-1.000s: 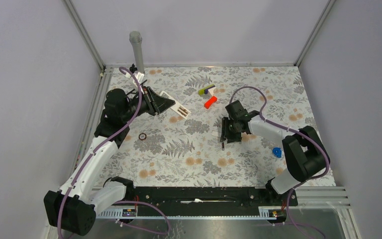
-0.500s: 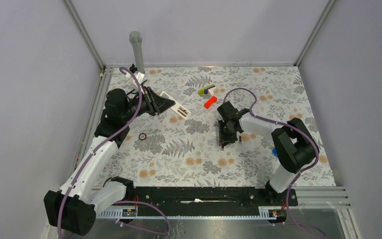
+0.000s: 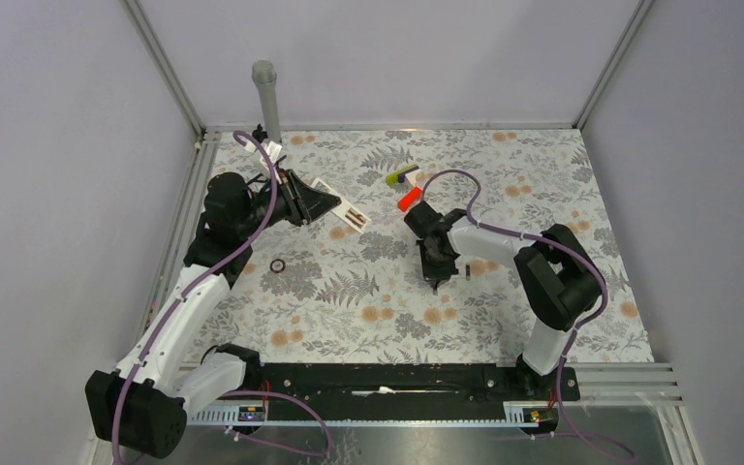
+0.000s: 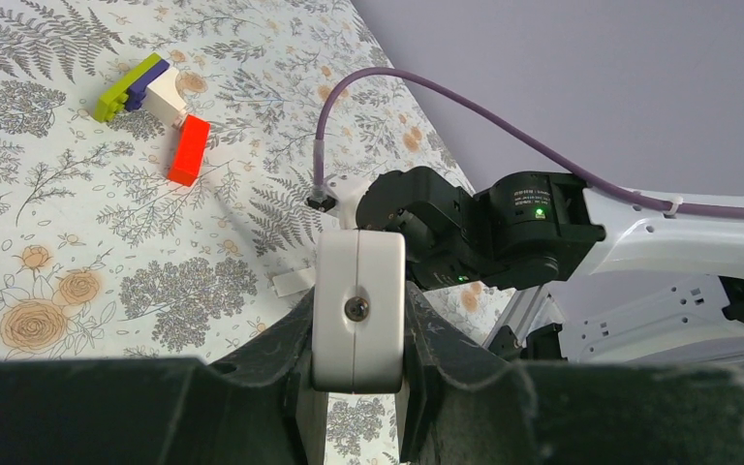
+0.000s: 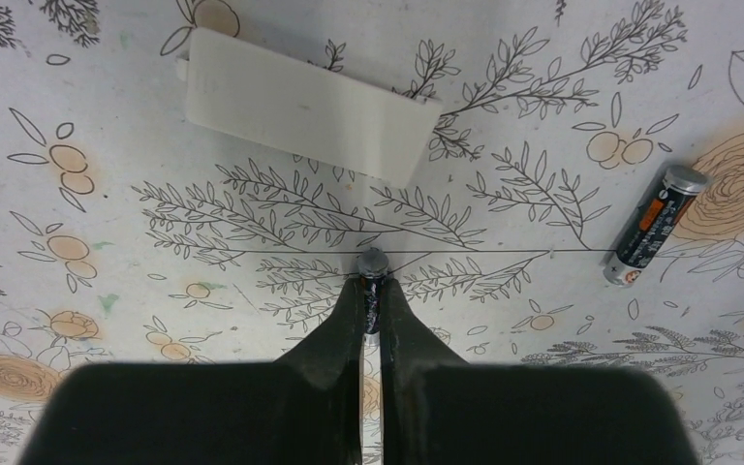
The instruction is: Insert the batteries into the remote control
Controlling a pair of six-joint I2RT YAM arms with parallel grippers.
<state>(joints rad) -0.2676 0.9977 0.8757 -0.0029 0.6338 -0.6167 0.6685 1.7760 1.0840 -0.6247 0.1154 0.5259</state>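
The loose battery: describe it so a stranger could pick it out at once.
On the floral tablecloth in the right wrist view, look right of the right fingers. The loose battery lies there by an orange rose. Unlike the pinched battery and the flat white lid, it lies free, dark with an orange band.

Matt white plastic remote control [image 4: 358, 310]; glossy, metal-capped battery [image 5: 656, 225].

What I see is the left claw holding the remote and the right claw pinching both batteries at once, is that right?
Not quite. The right claw is shut on just one battery; the second battery lies loose on the cloth off to its side, as the right wrist view shows. The left claw does hold the remote.
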